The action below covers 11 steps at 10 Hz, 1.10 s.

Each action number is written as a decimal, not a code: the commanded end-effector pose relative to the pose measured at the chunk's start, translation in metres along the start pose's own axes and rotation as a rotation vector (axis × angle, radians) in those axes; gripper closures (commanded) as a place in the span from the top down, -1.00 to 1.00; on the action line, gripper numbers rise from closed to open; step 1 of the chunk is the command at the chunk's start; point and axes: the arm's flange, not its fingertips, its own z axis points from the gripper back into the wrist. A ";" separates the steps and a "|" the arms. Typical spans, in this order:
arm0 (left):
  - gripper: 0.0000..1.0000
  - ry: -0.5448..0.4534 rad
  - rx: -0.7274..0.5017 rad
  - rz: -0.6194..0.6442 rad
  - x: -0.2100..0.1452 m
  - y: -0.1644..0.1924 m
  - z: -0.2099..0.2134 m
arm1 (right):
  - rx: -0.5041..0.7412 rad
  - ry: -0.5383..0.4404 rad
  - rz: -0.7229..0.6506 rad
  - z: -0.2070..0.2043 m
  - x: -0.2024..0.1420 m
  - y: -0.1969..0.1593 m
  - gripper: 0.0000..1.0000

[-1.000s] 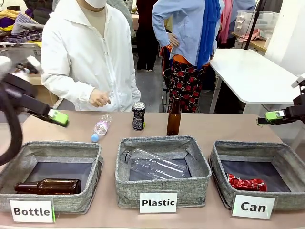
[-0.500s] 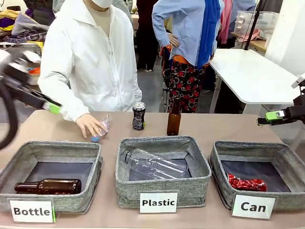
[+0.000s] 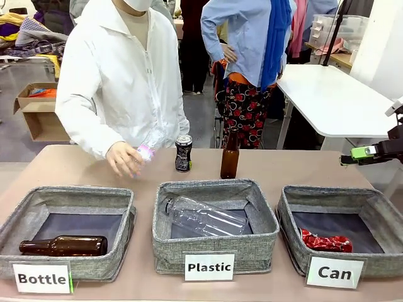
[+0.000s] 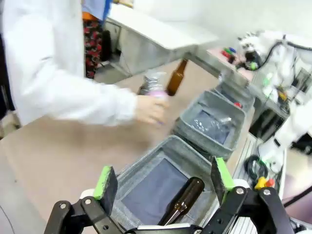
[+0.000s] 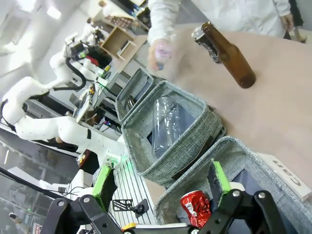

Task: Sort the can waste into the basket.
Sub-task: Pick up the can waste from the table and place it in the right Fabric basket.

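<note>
A tall black can (image 3: pixel 183 153) stands upright on the table at the far side, left of a brown bottle (image 3: pixel 230 155). A crushed red can (image 3: pixel 325 241) lies in the grey basket labelled "Can" (image 3: pixel 327 192) at the front right. My right gripper (image 3: pixel 354 155) hovers open above that basket's far right corner. In the right wrist view its fingers (image 5: pixel 219 178) stand wide apart over the basket (image 5: pixel 195 168), with the red can (image 5: pixel 196 208) below. My left gripper (image 4: pixel 163 178) is open and empty out of the front view to the left.
A person's hand (image 3: pixel 121 158) holds a clear plastic bottle (image 3: pixel 143 151) just left of the black can. The "Plastic" basket (image 3: pixel 214 189) holds a clear bottle. The "Bottle" basket (image 3: pixel 63 192) holds a brown bottle (image 3: pixel 63 245). A white table (image 3: pixel 334 100) stands behind at the right.
My left arm has pulled back out of the front view to the left. The person's hand has come down, taken the plastic bottle off the table and lifted it. The right arm is still.
</note>
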 end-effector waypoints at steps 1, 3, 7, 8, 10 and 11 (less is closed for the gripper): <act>1.00 -0.142 0.024 0.062 -0.023 0.008 0.015 | 0.008 -0.010 0.013 0.000 0.002 0.001 1.00; 1.00 -0.147 0.021 0.064 -0.035 0.007 0.017 | 0.008 -0.010 0.013 0.000 0.002 0.001 1.00; 1.00 -0.025 -0.028 -0.007 -0.007 0.000 -0.014 | 0.008 -0.010 0.013 0.000 0.002 0.001 1.00; 1.00 0.015 -0.006 -0.008 0.003 0.000 -0.029 | 0.008 -0.010 0.013 0.000 0.002 0.001 1.00; 1.00 0.072 -0.020 -0.017 0.018 0.003 -0.048 | 0.008 -0.010 0.013 0.000 0.002 0.001 1.00; 1.00 0.061 -0.010 -0.001 0.019 0.006 -0.046 | 0.008 -0.010 0.013 0.000 0.002 0.001 1.00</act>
